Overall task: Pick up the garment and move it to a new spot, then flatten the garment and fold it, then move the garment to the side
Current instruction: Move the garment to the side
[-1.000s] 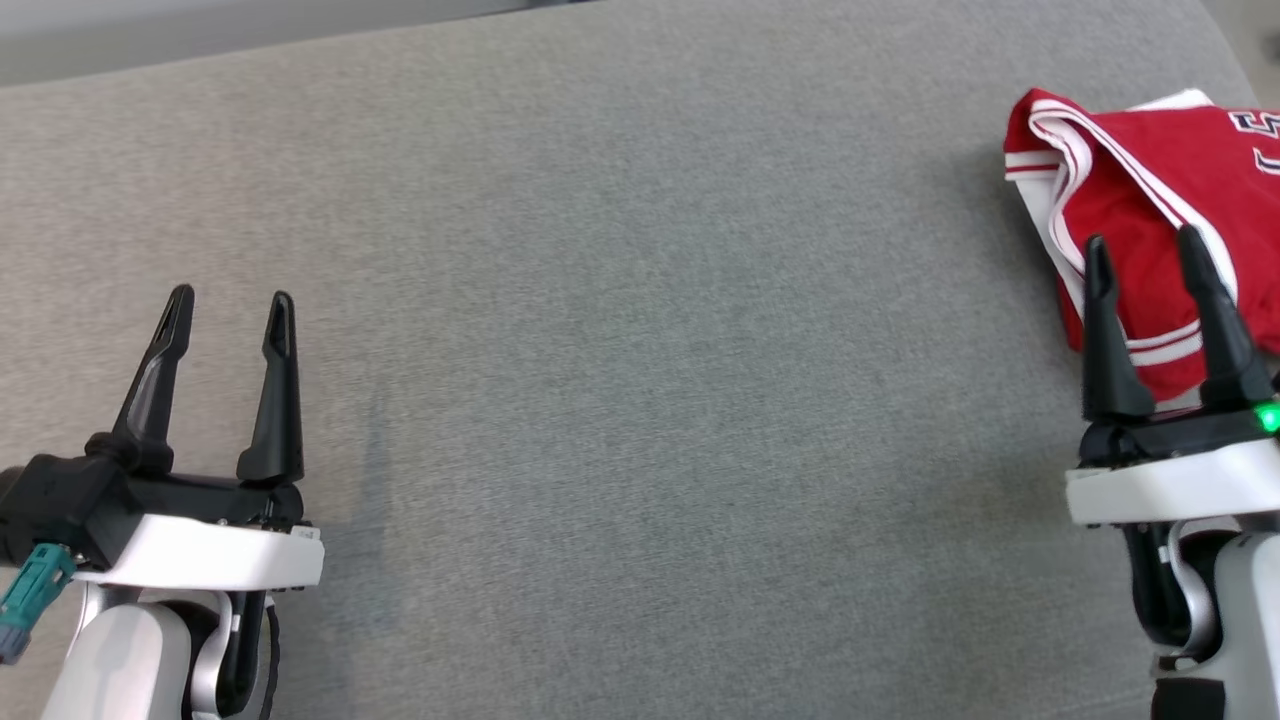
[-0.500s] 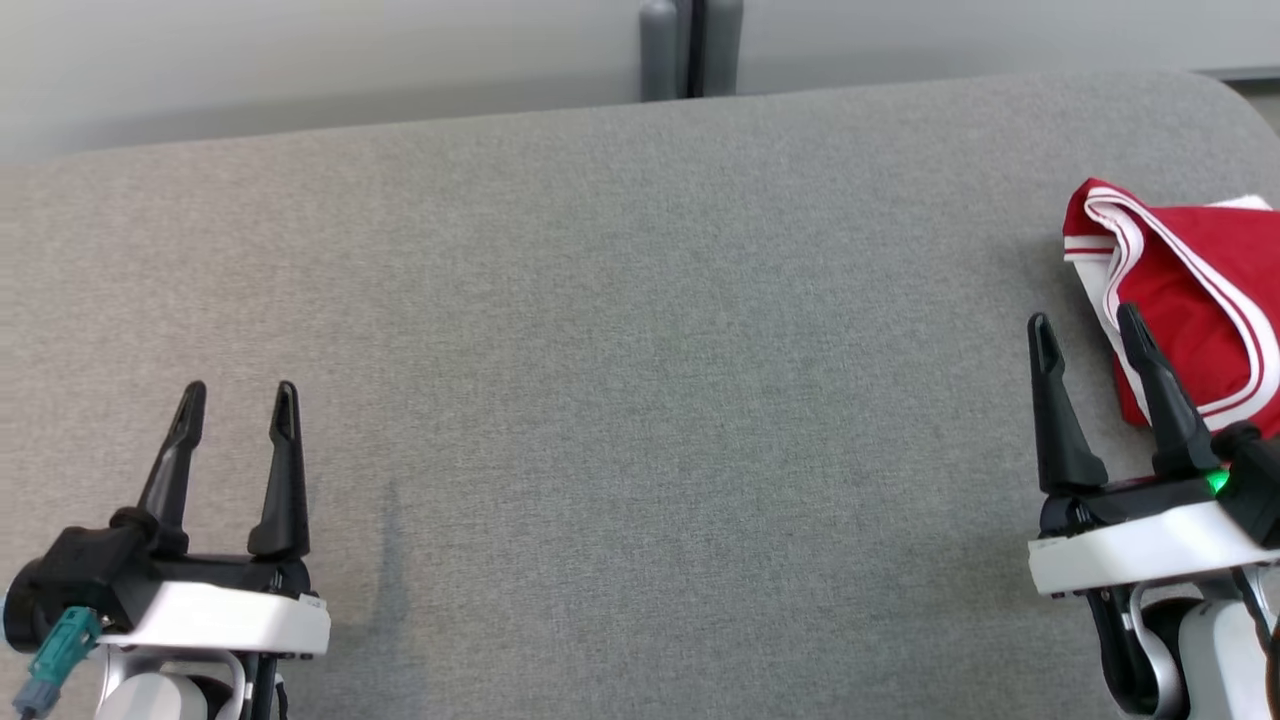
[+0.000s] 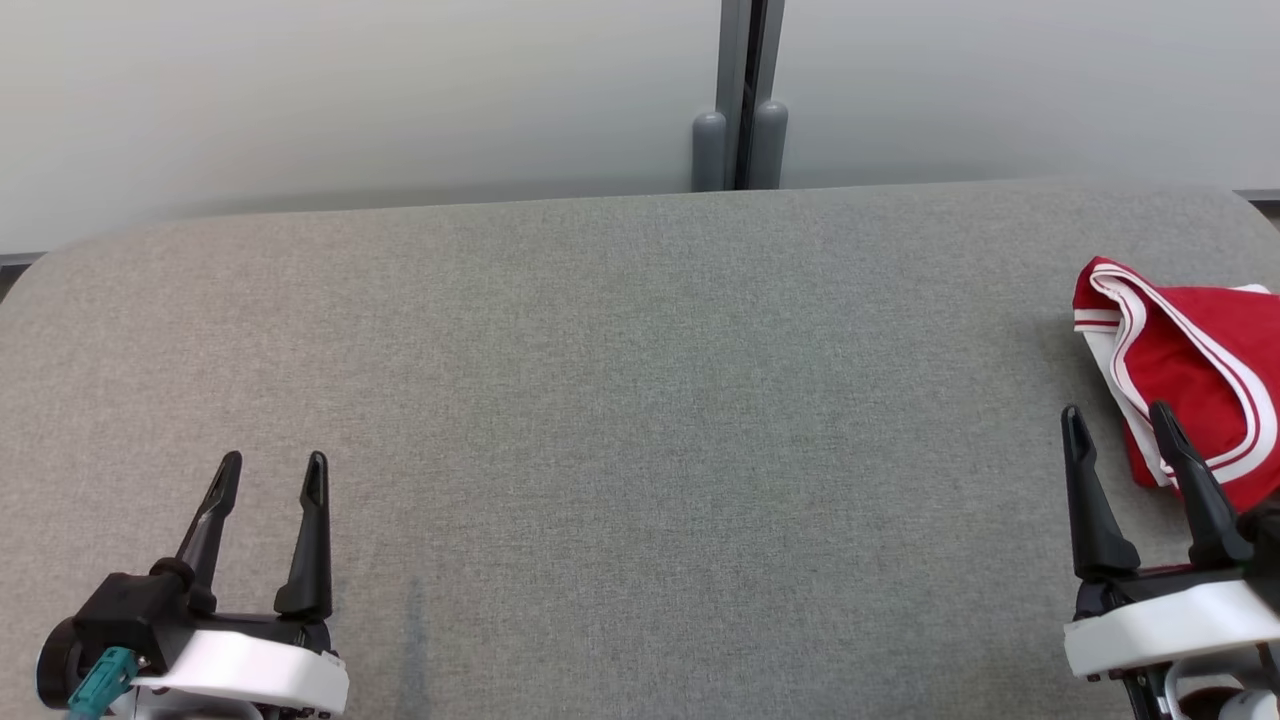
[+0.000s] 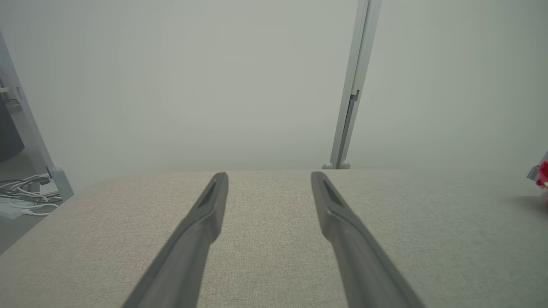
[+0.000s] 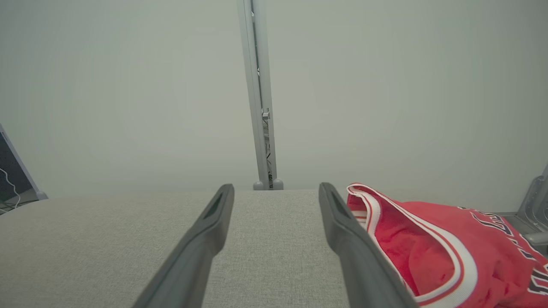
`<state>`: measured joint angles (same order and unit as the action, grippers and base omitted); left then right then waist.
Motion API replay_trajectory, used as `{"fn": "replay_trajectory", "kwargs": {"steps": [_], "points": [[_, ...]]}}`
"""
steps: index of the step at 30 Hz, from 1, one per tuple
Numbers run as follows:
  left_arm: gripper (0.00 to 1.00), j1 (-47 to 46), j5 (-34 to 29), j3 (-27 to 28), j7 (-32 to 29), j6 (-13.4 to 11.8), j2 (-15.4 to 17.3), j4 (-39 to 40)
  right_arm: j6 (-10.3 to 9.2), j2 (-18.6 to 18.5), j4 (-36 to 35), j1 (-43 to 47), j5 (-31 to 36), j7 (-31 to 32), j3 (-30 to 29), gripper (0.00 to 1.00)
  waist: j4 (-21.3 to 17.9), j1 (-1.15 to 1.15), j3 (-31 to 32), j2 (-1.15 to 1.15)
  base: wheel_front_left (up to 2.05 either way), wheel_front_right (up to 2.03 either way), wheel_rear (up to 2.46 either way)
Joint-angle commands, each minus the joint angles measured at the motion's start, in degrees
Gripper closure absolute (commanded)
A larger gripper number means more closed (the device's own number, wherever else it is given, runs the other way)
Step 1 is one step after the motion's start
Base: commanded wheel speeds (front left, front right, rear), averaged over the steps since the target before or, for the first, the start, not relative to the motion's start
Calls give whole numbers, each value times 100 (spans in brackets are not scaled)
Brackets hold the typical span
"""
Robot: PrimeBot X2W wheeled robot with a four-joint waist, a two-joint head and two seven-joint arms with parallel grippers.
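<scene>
Jaws on both arms stand wide apart with nothing between them: your left gripper sits over bare counter at the near left, your right gripper at the near right. Most of what has changed in the last second is your viewpoint. The head camera has tipped up, so the wall and its grey post now show beyond the counter's far edge. Measured against the garment, though, the right gripper has backed off: a second ago both its fingers crossed the red cloth, and now only the outer one overlaps its near edge. The red and white garment lies in a compact fold at the far right of the counter, partly cut off by the edge of the head view. By my judgement it is already let go at the side, so the task is at or near its end, and you need only keep both arms clear of it.
</scene>
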<state>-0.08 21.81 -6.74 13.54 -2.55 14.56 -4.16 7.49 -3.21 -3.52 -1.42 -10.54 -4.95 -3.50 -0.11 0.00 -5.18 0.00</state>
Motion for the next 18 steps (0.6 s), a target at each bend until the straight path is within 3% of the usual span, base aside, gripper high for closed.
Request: {"fn": "replay_trajectory", "kwargs": {"steps": [1,18], "points": [[0,44,31,-6,-20,-13,38,13,2,1,-90,94,32,37,-49,0,34,0,54,0,0,0,0],[0,268,98,-142,-66,-37,53,-127,2,14,-449,662,96,371,-224,0,92,0,357,0,0,0,0]]}}
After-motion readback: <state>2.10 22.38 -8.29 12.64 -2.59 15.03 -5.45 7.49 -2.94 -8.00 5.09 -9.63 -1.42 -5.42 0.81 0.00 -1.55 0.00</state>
